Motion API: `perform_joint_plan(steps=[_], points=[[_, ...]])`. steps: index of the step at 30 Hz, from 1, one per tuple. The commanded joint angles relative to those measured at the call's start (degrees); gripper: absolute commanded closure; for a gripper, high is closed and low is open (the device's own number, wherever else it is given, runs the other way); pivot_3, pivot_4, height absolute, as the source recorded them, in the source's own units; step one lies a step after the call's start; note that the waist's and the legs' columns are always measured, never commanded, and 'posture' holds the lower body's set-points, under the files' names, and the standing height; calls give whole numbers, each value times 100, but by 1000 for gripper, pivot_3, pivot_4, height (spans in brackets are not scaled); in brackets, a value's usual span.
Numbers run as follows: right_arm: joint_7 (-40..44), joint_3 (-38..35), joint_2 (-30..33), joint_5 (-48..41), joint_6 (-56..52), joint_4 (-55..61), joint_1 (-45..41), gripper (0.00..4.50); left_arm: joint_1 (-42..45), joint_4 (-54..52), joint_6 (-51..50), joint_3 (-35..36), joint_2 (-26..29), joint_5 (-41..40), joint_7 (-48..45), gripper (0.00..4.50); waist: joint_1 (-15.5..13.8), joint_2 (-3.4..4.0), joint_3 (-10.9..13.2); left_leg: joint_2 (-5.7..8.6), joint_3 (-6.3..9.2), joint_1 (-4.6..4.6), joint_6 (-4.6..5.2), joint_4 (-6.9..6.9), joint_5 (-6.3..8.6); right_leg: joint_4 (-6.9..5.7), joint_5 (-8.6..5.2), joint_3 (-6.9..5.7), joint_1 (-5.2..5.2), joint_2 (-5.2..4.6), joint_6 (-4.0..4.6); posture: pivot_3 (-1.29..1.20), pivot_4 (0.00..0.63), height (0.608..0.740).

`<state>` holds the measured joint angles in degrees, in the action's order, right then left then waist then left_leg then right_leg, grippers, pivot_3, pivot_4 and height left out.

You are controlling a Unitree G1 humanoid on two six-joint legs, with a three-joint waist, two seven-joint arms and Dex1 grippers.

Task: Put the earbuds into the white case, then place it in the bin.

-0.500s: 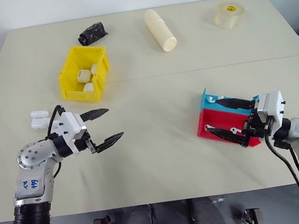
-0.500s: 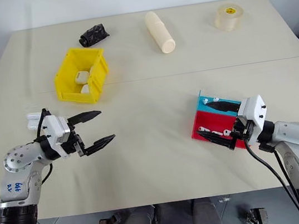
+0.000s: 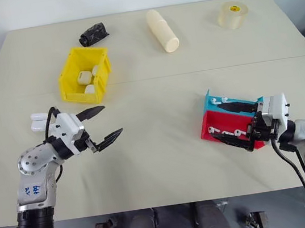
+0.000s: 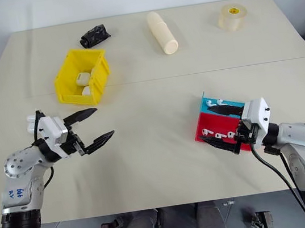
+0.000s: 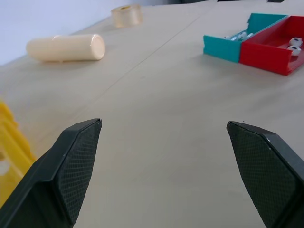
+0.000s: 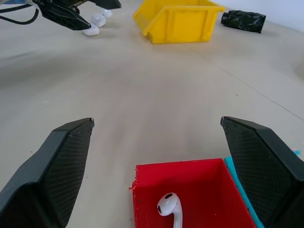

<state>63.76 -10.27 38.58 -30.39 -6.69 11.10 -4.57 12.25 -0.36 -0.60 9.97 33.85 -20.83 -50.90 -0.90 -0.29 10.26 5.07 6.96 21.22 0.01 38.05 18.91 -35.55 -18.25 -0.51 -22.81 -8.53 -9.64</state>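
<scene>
three far-off extras: black bundle, cream cylinder, tape roll

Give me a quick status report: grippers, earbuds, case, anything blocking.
Left gripper open, empty. Right gripper open over red tray, earbuds inside. White cases behind left gripper, more in yellow bin. Nothing in the way.

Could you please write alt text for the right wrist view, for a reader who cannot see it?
The right tool hangs open over a red tray holding one white earbud. Across the beige table stand the yellow bin, a black bundle and the left tool.
</scene>
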Motion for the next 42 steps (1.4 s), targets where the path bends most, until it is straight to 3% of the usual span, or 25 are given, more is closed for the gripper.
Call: perform_joint_plan(steps=[1,6,12,18,22,24,29,36,42], points=[[93,144,-165,-118,90,42,-174,0,-359,-477,-465,580,82,-138,629,42,12,0,0,-3,0,0,0,-1,0,1,0,0,-1,2,0,0,150,740],[38,413,-466,-205,7,152,-496,0,-977,-815,-761,1284,-102,-112,1526,42,45,0,0,-3,2,0,0,-1,0,1,0,1,-1,1,0,0,150,740],[49,843,-983,-132,321,456,-668,0,-2017,-1785,-2267,2205,-652,-338,3091,42,72,-1,0,-3,4,1,-2,-4,1,-4,0,2,-2,1,0,0,150,740],[95,976,-1054,-17,547,375,-702,0,-2562,-2438,-3440,2535,-798,-771,3546,42,-15,-2,0,3,6,-1,-1,4,1,3,-1,5,0,0,1,0,150,740],[134,941,-1008,-54,567,380,-676,0,-2566,-2599,-3667,2598,-717,-961,3526,42,-40,-2,0,2,5,-2,-3,3,2,3,-3,6,-1,0,5,0,150,740],[107,917,-968,-66,492,399,-643,0,-2415,-2633,-3948,2630,-548,-1096,3518,42,-41,-2,0,2,4,-2,-3,3,2,4,-3,6,-1,0,5,0,150,740],[117,924,-822,-166,250,493,-570,0,-1589,-2520,-5617,2453,498,-1272,3707,42,-39,-2,0,1,7,-3,-5,2,3,-2,-6,5,-4,2,12,0,150,740],[90,958,-750,-240,19,640,-590,0,719,-1965,-8868,2106,953,-1245,4467,42,-28,-3,0,5,8,0,-5,-2,3,-28,-6,8,-13,3,12,0,150,740],[30,1006,-758,-255,-87,750,-599,0,1564,-1149,-9190,1594,1106,-1317,4882,42,95,-4,0,6,4,2,-6,-9,3,-40,-6,14,-30,3,12,0,150,740]])
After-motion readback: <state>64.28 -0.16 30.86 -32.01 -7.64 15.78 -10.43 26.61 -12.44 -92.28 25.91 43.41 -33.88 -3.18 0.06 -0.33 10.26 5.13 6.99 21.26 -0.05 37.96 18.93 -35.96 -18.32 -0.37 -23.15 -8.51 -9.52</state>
